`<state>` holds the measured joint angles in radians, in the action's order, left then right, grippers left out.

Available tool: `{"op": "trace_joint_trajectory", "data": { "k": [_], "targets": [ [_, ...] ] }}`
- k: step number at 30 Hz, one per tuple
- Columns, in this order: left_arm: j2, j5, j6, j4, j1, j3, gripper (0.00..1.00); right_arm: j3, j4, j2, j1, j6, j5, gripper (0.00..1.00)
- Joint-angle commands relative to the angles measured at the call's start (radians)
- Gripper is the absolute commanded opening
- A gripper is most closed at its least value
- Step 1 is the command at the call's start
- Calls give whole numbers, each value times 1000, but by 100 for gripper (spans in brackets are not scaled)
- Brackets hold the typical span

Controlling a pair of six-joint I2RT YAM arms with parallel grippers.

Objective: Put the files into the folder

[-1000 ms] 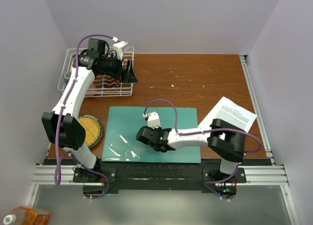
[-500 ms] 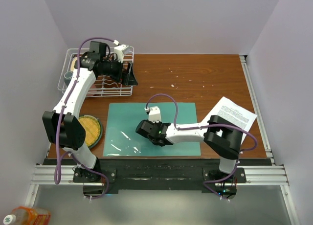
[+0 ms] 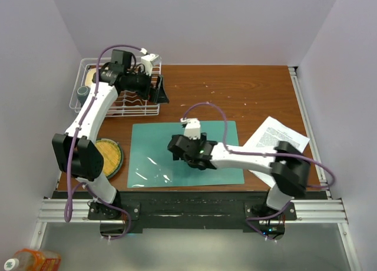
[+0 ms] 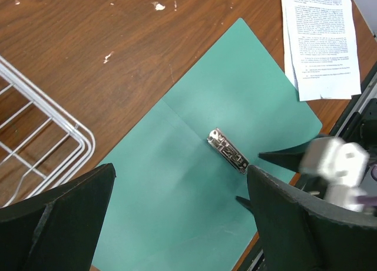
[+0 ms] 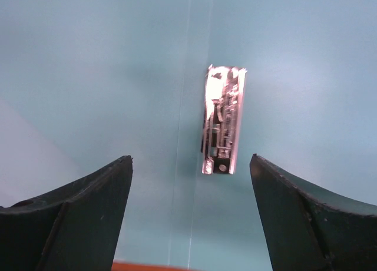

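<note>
Folder [image 3: 153,150] lies open flat by the near edge of the table [image 3: 247,94], files [image 3: 284,136] off by the right edge, and the right tool [image 5: 189,160] hangs wide open over the spine clip [image 5: 222,121], rising away from it, left tool [image 4: 181,171] open too, parked far-left

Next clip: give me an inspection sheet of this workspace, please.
Surface: brown wooden table, white flecks.
Job's things: teal-green card folder open flat, metal clip at spine; white printed paper sheets outside, to its right.
Clutter: white wire rack; round woven yellow mat.
Grippers: left gripper open, raised near rack; right gripper open above clip.
Cables: purple cables along both arms.
Surroundings: pale walls.
</note>
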<state>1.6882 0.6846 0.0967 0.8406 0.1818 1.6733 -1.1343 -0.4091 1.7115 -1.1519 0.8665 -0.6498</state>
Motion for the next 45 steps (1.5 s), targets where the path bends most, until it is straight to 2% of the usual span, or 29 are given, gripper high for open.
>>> {"op": "trace_joint_trajectory", "data": {
  "k": [1, 4, 5, 8, 13, 17, 21, 25, 32, 37, 41, 45],
  "targets": [
    [10, 32, -18, -67, 102, 32, 100, 37, -212, -265, 108, 167, -123, 83],
    [34, 26, -57, -144, 180, 5, 100, 143, -331, -371, 291, 278, -108, 83],
    [39, 27, -75, -209, 194, -23, 100, 180, -385, -401, 410, 317, -81, 83],
    [65, 43, -161, -338, 240, -61, 100, 238, -396, -464, 600, 299, -48, 87],
    [142, 15, -225, -487, 360, -69, 100, 242, -454, -541, 745, 315, -99, 90],
    [235, 0, -238, -509, 449, -5, 100, 203, -592, -538, 869, 359, -129, 99],
    [324, -37, -253, -543, 525, 35, 100, 208, -631, -503, 975, 330, -91, 99],
    [387, -75, -270, -566, 565, 83, 100, 215, -591, -478, 1043, 266, -51, 99],
    [470, -142, -275, -578, 623, 149, 100, 257, -429, -443, 1342, 88, 44, 99],
    [516, -155, -282, -583, 634, 203, 100, 208, -428, -357, 1416, 8, -23, 99],
    [573, -174, -275, -561, 643, 249, 100, 194, -409, -265, 1433, 31, 12, 99],
    [600, -175, -268, -540, 642, 286, 100, 197, -367, -185, 1439, -14, 50, 99]
  ]
}}
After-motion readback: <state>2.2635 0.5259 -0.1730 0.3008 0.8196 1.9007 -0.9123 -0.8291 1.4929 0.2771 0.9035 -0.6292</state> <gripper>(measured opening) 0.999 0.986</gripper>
